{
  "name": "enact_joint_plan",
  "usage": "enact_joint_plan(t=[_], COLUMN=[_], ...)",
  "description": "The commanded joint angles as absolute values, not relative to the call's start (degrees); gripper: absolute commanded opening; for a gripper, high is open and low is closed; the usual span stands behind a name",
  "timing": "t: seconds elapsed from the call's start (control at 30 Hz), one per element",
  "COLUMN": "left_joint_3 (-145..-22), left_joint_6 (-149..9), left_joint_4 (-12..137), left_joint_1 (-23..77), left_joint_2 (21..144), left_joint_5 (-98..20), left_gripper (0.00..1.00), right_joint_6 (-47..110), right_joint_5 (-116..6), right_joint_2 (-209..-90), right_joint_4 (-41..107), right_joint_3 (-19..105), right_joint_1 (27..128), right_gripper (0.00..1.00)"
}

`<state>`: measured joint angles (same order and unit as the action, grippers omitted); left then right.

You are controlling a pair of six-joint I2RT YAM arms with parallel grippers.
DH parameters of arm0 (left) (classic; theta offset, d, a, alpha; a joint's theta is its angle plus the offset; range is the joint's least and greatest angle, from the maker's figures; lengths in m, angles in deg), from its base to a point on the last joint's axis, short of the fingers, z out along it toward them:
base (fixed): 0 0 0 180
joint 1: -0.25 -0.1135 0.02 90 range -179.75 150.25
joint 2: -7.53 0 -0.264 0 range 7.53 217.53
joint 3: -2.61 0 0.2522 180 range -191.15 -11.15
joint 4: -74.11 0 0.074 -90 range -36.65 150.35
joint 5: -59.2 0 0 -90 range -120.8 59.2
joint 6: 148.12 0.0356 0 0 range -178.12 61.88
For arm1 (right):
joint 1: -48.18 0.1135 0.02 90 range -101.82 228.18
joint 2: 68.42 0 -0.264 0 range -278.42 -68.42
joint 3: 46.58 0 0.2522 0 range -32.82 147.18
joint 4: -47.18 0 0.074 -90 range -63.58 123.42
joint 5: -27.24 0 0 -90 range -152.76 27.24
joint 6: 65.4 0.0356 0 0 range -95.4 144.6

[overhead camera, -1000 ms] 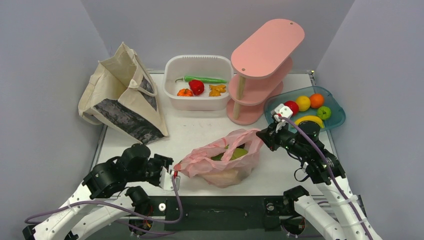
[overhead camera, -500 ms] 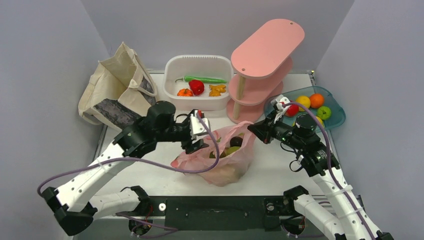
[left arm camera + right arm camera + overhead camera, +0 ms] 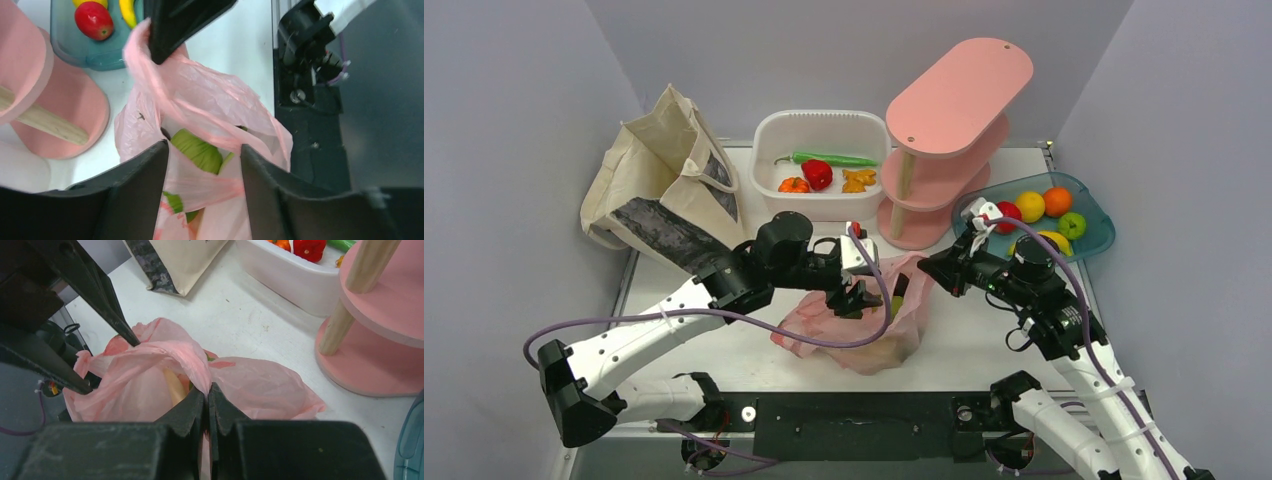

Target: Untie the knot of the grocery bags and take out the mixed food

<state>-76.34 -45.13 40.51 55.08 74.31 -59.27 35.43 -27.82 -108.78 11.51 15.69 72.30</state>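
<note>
The pink plastic bag [image 3: 849, 335] lies mid-table with its mouth pulled open. My right gripper [image 3: 206, 387] is shut on the bag's pink handle [image 3: 170, 352] at its right side, holding it up. My left gripper [image 3: 204, 146] hovers open over the mouth, its fingers [image 3: 135, 190] straddling loose pink film. A round green vegetable [image 3: 197, 150] shows inside, between the jaws. From above, the left gripper [image 3: 861, 298] sits over the bag's middle and the right gripper [image 3: 927, 270] at its right edge. The beige canvas tote [image 3: 664, 190] stands at the back left. The rest of the food in the bag is mostly hidden.
A white tub [image 3: 769, 195] holding peppers stands behind the bag. A pink tiered shelf [image 3: 944, 130] is at the back right, and beside it a teal tray [image 3: 1099, 240] of fruit. The black table edge [image 3: 864, 425] lies just in front of the bag.
My left arm swung from the bag's near-left side up and over its mouth, its jaws as wide as before. The right gripper kept its hold on the handle and drew it slightly left.
</note>
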Motion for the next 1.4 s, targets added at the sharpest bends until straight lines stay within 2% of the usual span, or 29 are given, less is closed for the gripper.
enact_joint_plan(t=[0.0,0.07,0.2,0.27,0.33,0.43,0.67,0.93,1.07,1.1,1.13,1.17,1.2,1.23,1.27,1.3,1.37], left_joint_3=[-78.76,-79.22,-77.63,-75.04,-72.46,-69.07,-67.4,-58.3,-56.86,-57.12,-57.65,-58.11,-58.4,-59.17,-59.64,-60.76,-62.36], left_joint_6=[-50.51,-51.12,-42.17,-33.72,-18.87,-9.4,-11.68,-9.75,-9.23,-9.37,-9.48,-9.66,-9.94,-10.74,-11.49,-13.09,-14.68], left_joint_4=[47.91,46.99,40.58,36.74,30.94,26.48,36.17,61.56,70.46,70.76,71.08,71.34,72.48,73.05,74.18,74.56,74.14], left_joint_1=[54.08,53.97,53.73,53.04,52.81,54.45,56.83,64.37,65.45,65.46,65.42,65.34,65.23,64.92,64.71,64.2,63.01], left_joint_2=[74.19,73.95,70.71,67.48,64.9,64.2,69.45,69.42,68.52,68.48,68.38,68.41,68.48,68.5,68.74,68.98,69.58], left_joint_5=[-62.02,-66.15,-67.21,-66.2,-66.54,-64.88,-59.39,-42.19,-39.68,-39.59,-39.59,-39.59,-39.48,-39.32,-39.19,-39.07,-39.75], left_gripper=[0.45,0.42,0.55,0.57,0.6,0.62,0.63,0.63,0.63,0.61,0.53,0.42,0.36,0.21,0.15,0.04,0.0], right_joint_6=[30.2,28.83,27.56,27.26,27.2,26.94,26.54,27.29,26.22,25.77,25.62,25.23,25.13,25.06,24.3,23.83,23.1], right_joint_5=[-27.59,-27.71,-27.87,-27.87,-27.56,-26.67,-24.88,-24.19,-24.31,-24.3,-24.2,-24.07,-24.04,-24.06,-24.12,-24.34,-24.57], right_joint_2=[-107.0,-106.72,-106.56,-106.22,-106.06,-106.58,-107.42,-107.5,-107.66,-107.69,-107.7,-107.68,-107.7,-107.7,-107.73,-107.76,-107.63], right_joint_4=[9.74,9.31,8.27,8.11,8.05,8.02,8.07,9.32,8.82,8.4,8.03,7.8,7.46,7.3,6.89,6.75,6.51], right_joint_3=[16.49,16.12,16.78,16.93,16.91,16.95,16.97,14.87,14.96,15.02,15.07,15.08,15.01,15.0,15.0,14.95,14.9], right_joint_1=[72.69,72.71,72.67,72.7,72.71,72.71,72.71,72.86,72.88,72.9,72.89,72.86,72.87,72.84,72.81,72.8,72.75], right_gripper=[0.0,0.0,0.0,0.0,0.0,0.0,0.0,0.0,0.0,0.0,0.0,0.0,0.0,0.0,0.0,0.0,0.0])
